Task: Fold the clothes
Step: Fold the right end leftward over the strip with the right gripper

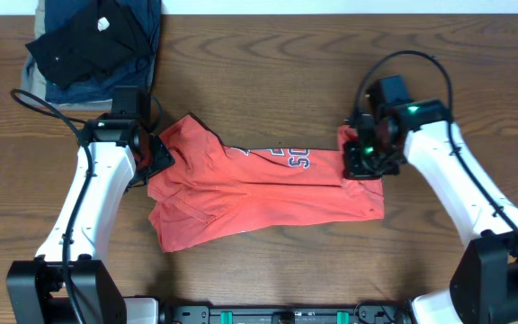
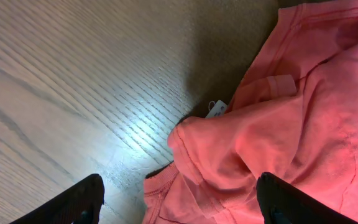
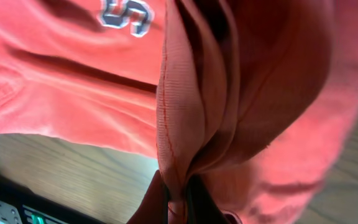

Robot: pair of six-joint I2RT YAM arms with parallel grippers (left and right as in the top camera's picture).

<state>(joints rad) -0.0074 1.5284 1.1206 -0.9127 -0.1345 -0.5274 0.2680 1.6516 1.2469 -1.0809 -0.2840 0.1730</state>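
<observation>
The T-shirt (image 1: 259,193) is lying rumpled across the middle of the desk (image 1: 268,81), doubled over lengthwise, with its lettering showing toward 12 o'clock. It is looking soft, light and floppy, so I am expecting it to sag and bunch wherever it goes unsupported. The hems and shoulder seams are offering the surest hold. My right claw (image 3: 174,205) is pinching shut on a gathered bunch of fabric at the shirt's 3 o'clock end. My left claw (image 2: 179,205) is hovering wide open over the rumpled 9 o'clock end, gripping nothing.
</observation>
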